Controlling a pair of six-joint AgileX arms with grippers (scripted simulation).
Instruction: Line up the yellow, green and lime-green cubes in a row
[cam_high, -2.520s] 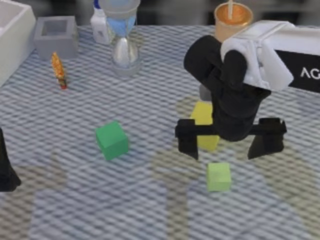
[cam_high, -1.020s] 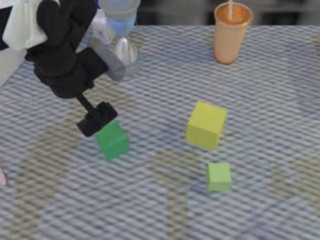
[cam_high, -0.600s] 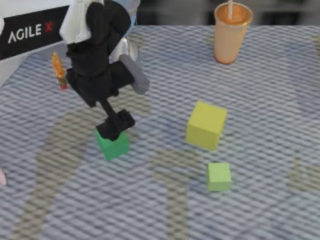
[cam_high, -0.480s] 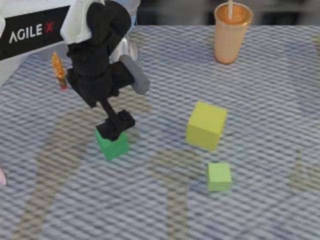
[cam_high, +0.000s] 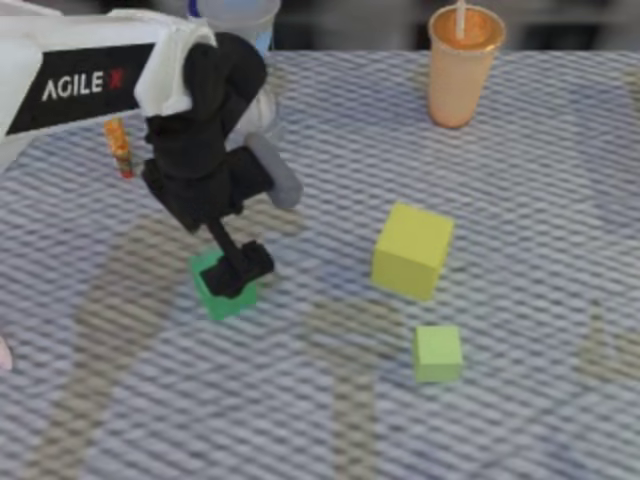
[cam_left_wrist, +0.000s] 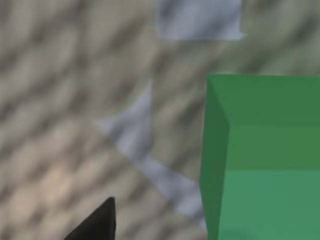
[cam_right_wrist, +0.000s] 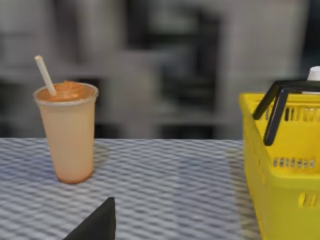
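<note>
The left gripper (cam_high: 238, 272) was down over the green cube (cam_high: 222, 293), which sat toward the desk's left edge; whether its fingers had closed I could not tell. A good grasp would centre the cube squarely before lifting. The yellow cube (cam_high: 412, 250) stood mid-desk, with the lime cube (cam_high: 438, 353) just nearer the front edge. An orange cup (cam_high: 463, 65) stood at the back edge, clear of any path. The right arm was parked outside the top view.
</note>
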